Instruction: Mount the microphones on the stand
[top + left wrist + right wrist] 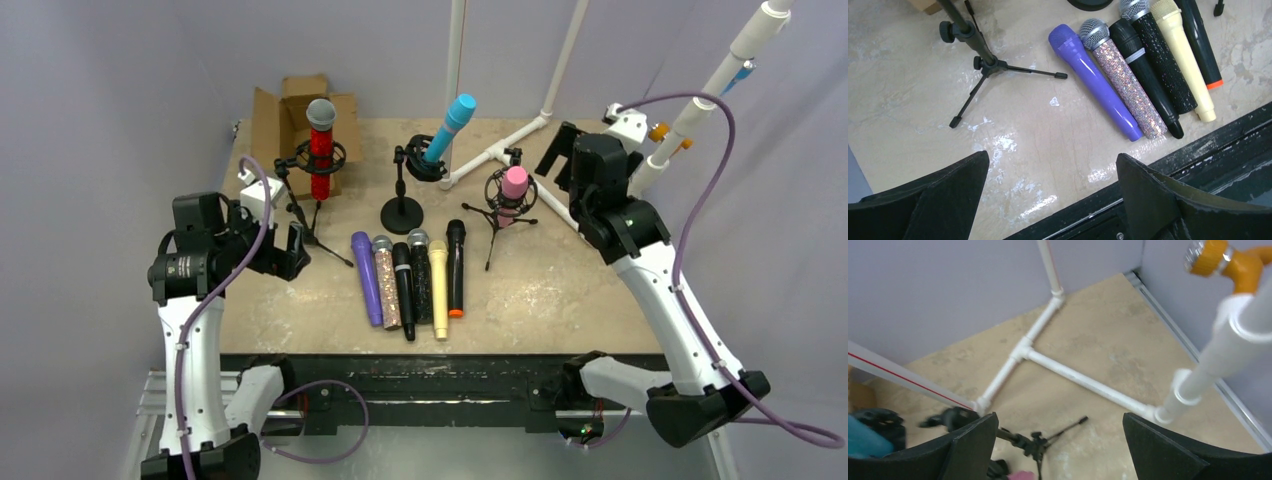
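Six microphones (410,280) lying side by side mid-table (560,290), tails nearing black front rail (440,365), well apart from side edges. Left gripper (292,250) hovering just left of row, jaws gaping wide, holding nothing. Right gripper (1060,422) gaping wide, empty, hanging near white pipe frame (1073,375). Purple microphone (1093,80) showing smooth plastic; silver glitter microphone (1128,87) touching it, mesh-headed. Red glitter microphone (320,150), light blue microphone (450,125), pink microphone (513,185) sitting in stands (402,205).

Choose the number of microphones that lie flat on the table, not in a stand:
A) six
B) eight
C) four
A: six lie side by side in one row, from the purple microphone on the left to the black microphone with the orange end on the right.
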`<control>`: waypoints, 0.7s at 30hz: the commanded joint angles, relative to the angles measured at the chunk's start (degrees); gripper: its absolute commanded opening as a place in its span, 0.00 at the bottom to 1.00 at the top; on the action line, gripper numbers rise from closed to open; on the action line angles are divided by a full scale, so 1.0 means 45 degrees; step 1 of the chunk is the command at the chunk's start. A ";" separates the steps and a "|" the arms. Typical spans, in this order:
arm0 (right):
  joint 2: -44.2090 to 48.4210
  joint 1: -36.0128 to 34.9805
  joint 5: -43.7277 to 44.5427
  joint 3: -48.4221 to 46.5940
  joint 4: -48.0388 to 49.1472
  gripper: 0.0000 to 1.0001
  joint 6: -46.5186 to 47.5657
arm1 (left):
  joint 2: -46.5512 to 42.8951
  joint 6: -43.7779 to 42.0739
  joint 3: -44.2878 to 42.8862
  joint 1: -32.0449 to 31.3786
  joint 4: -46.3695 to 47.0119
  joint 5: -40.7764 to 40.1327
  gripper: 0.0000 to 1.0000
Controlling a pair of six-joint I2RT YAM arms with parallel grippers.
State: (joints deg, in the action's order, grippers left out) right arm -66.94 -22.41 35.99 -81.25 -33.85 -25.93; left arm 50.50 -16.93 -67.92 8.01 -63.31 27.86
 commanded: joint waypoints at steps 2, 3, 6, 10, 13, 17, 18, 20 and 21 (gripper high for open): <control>0.1164 0.0607 0.0048 0.2895 -0.0155 0.99 -0.1303 | -0.0027 0.0109 0.0952 0.1645 0.1143 0.1148 1.00; 0.1357 0.0623 -0.0016 0.3353 -0.0130 0.99 -0.1497 | 0.0014 -0.0015 0.1146 0.2083 0.1232 0.1292 1.00; 0.1944 0.0624 -0.0418 0.4845 0.0123 0.99 -0.1843 | 0.0274 -0.0631 0.1721 0.3251 0.1378 0.1727 1.00; 0.2307 0.0620 -0.0831 0.6667 0.0435 0.99 -0.2080 | 0.0586 -0.1548 0.2974 0.4043 0.2239 0.1570 1.00; 0.2190 0.0621 -0.0861 0.7792 0.1118 0.99 -0.1946 | 0.0567 -0.1532 0.4037 0.4058 0.3478 0.1187 1.00; 0.1608 0.0615 -0.0798 0.9059 0.2655 0.99 -0.1641 | 0.0259 -0.1113 0.5518 0.4050 0.5389 0.1496 1.00; 0.1334 0.0619 -0.0427 0.9168 0.2748 0.99 -0.1786 | 0.0176 -0.1034 0.5825 0.4058 0.5891 0.1611 1.00; 0.0813 0.0629 0.0476 0.9278 0.2988 0.99 -0.2077 | -0.0017 -0.0795 0.6582 0.4048 0.7182 0.1860 1.00; 0.0576 0.0667 0.0406 0.9134 0.3051 0.99 -0.1919 | -0.0078 -0.0734 0.6676 0.4058 0.7458 0.2096 1.00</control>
State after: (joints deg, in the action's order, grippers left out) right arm -61.49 -19.64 33.15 -40.10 -26.44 -33.61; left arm 52.42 -21.47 -41.01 25.87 -42.76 33.21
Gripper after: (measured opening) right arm 0.987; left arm 0.998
